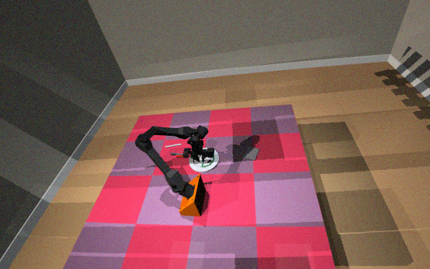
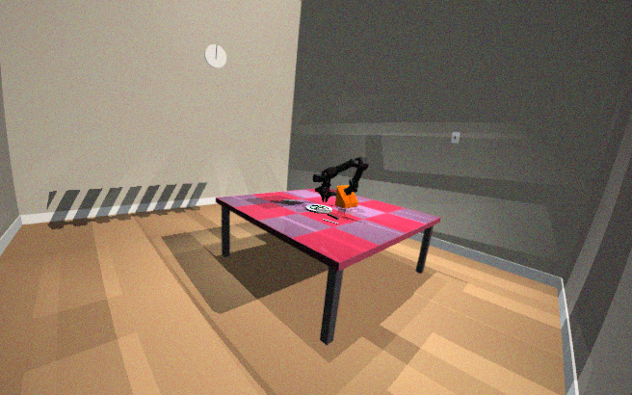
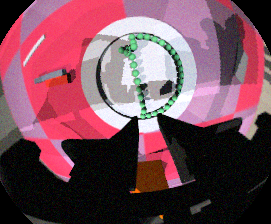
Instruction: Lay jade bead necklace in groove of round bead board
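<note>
The round white bead board [image 1: 195, 163] [image 2: 308, 209] [image 3: 90, 75] lies flat on the checkered table. The jade bead necklace [image 1: 206, 166] [image 3: 180, 75] lies on it. In the wrist view its right side curves along the right part of the groove. The other strand runs nearly straight across the inside, with a small bunch of beads near the top left. The left part of the groove shows dark and bare. My gripper [image 1: 200, 159] [image 2: 325, 200] [image 3: 147, 117] points down above the board, its fingers a little apart with nothing held. Its tips appear near the necklace's lower end.
A white stick [image 1: 173, 145] [image 2: 330, 221] [image 3: 34, 50] and a grey and red tool [image 1: 176, 154] [image 3: 51, 76] lie left of the board in the wrist view. A grey flat square [image 1: 252, 153] lies on the other side. The orange arm base [image 1: 189, 204] [image 2: 345, 197] stands near the board.
</note>
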`<state>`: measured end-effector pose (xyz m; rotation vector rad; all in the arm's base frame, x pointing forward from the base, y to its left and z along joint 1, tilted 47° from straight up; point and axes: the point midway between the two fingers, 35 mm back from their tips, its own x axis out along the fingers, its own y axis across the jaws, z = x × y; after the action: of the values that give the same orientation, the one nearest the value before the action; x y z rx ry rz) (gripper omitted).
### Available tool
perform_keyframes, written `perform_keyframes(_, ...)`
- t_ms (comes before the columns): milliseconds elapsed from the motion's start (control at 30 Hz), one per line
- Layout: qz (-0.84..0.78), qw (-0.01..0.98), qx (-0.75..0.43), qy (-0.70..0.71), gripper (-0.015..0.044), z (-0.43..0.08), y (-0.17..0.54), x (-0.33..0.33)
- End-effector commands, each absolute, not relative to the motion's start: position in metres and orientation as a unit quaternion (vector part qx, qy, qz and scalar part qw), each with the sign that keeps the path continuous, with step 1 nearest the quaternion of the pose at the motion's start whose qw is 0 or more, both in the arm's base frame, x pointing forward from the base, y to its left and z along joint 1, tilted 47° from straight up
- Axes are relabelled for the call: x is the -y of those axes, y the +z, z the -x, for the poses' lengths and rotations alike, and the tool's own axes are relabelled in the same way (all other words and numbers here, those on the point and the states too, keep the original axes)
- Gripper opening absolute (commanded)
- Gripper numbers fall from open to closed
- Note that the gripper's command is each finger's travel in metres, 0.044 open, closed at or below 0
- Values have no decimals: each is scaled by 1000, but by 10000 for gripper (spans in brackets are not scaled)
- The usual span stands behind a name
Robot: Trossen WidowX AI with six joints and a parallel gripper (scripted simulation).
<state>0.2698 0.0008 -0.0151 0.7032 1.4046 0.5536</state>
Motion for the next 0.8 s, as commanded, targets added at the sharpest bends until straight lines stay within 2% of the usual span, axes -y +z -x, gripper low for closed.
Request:
perform_keyframes(0, -313, 670, -625, 248, 120, -268, -21, -9)
perform_keyframes(767, -313, 670, -625, 248, 120, -270, -37, -26)
